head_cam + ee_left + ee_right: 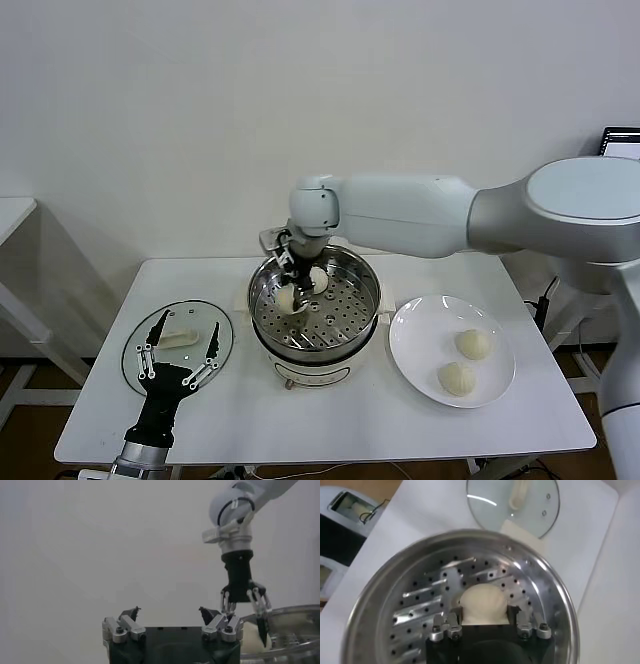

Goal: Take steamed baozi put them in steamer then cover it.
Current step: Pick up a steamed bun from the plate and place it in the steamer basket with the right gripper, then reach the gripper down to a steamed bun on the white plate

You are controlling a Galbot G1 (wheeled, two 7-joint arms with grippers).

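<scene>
One steamed baozi sits between the fingers of the right gripper, low down inside the steamer, just above or on the holed tray. In the right wrist view the bun fills the gap between the two fingers, and they look closed against its sides, so the claw is clamped on it. The bun is straight below the claw, so the next move is likely to let go and lift straight up. The bun is round, so it has no long side to line up.

A second bun lies on the tray just beside the held one, toward the back of the pot. Two more buns wait on the white plate at the lower right of the head view, near the steamer.

The right arm reaches in from the right side of the frame, bends at the wrist, and points its claw down into the pot.

The glass lid lies flat on the table at the lower left. The left gripper hangs over it with its fingers spread apart, holding nothing. It is the nearer one to the lid.
</scene>
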